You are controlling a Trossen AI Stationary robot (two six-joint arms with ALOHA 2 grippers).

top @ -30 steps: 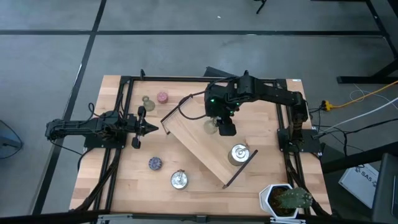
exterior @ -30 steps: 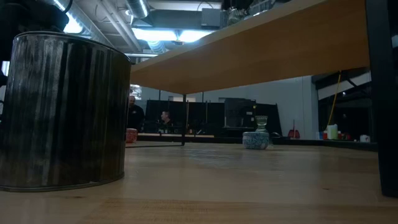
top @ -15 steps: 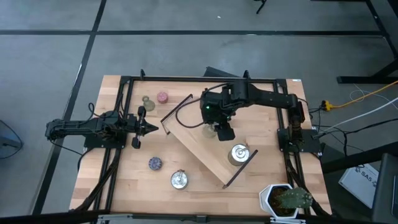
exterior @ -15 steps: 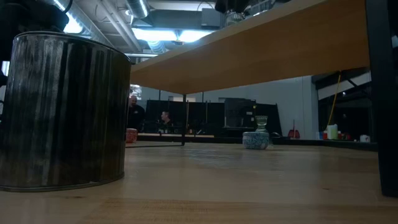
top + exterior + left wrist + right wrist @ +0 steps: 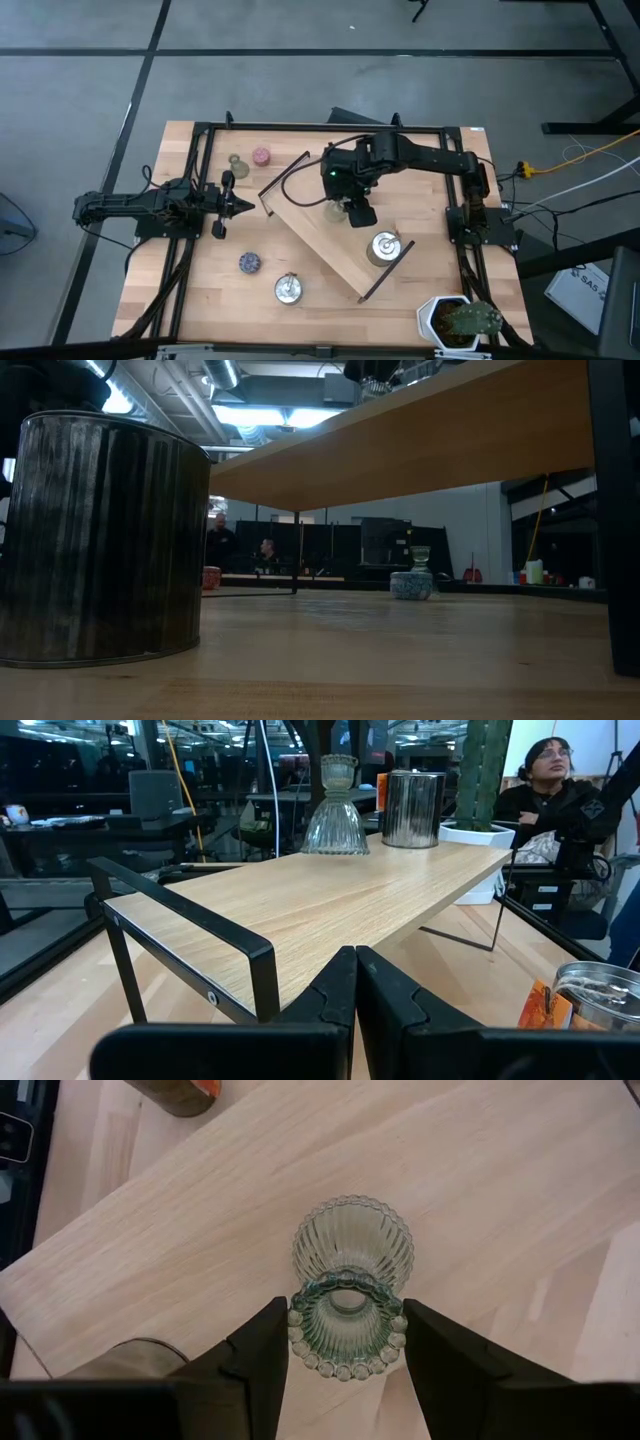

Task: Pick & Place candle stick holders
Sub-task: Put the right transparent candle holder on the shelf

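step: placing | right gripper point(image 5: 345, 1345) jaws clamped on green holder point(image 5: 350, 1285) over tray point(image 5: 200, 1230) | next: lower, release | left gripper point(image 5: 355, 982) jaws together

Even overhead light, soft shadows (glaring ceiling lamps point(image 5: 240, 415) in low view)

left arm: stretched flat along the left side of the tabletop, pointing toward the middle
left gripper point(image 5: 238, 206): jaws pressed together, nothing between them, well above the tabletop
right arm: reaches in from the right edge, elbow bent, wrist turned downward over the tabletop's middle
right gripper point(image 5: 345, 1342): points straight down, jaws partly apart, one finger on each side of a green glass holder point(image 5: 349, 1285), gripping its beaded rim
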